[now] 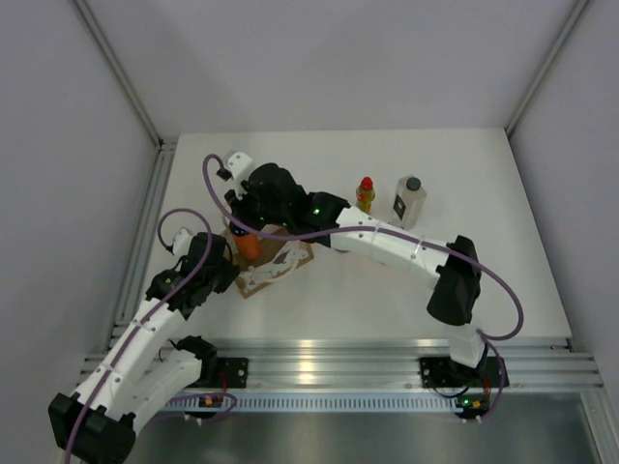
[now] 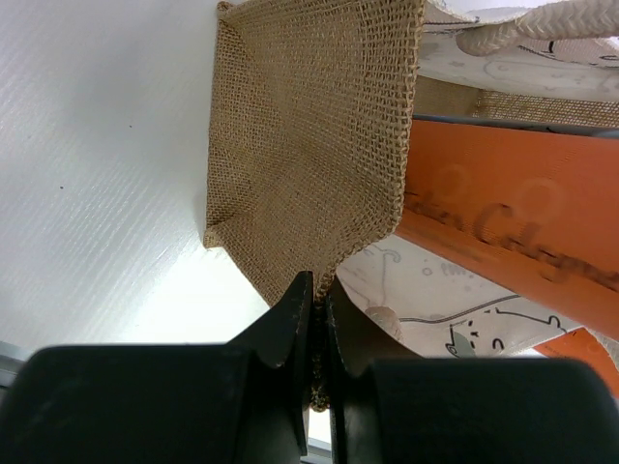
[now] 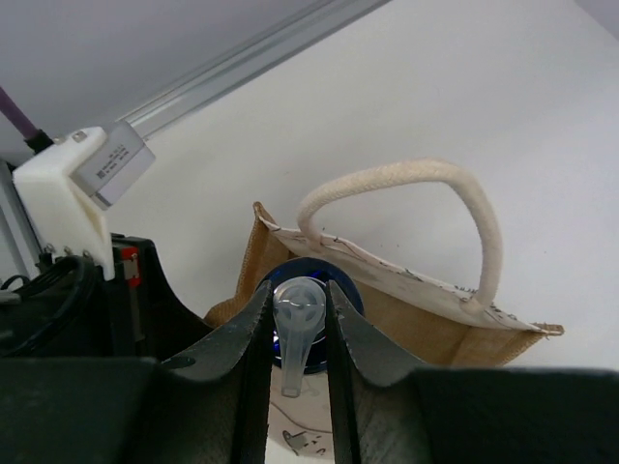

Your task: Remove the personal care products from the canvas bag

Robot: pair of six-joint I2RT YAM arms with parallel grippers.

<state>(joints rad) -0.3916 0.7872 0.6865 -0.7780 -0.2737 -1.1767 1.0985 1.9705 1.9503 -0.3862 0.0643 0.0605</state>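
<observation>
- My left gripper [image 2: 314, 319] is clenched on an edge of the canvas bag [image 2: 309, 126], with burlap pinched flat between the tips; its function is to anchor; I judge a firm hold with no sideways pull is best, so the fabric cannot rise with a bottle.
- The canvas bag rests on the table [image 1: 387, 290], left of centre and between my two grippers; its mouth opens toward my right wrist; the rope handle [image 3: 406, 174] arches just beyond the mouth.
- An orange bottle [image 2: 513, 213] hangs from my right gripper, being drawn out of the bag; in the left wrist view its long axis slants from upper left to lower right; I cannot tell there which end carries the cap.
- My right gripper [image 3: 300, 309] is closed on the pale nozzle [image 3: 298, 333] of the orange bottle with the dark blue top [image 3: 346, 287], which hangs in the bag mouth; its long axis runs in line with my fingers, top toward the wrist.
- Step in hand, as I judge it: extraction of the orange bottle; withdraw straight along that axis; the nozzle is narrow, so avoid twisting, which may tilt the body against the rim; pass clear of the rope handle.
- The yellow bottle [image 1: 365, 195] and the whitish square bottle [image 1: 410, 203] stand upright on the table to the right, caps up, just beside each other and apart from the bag.
</observation>
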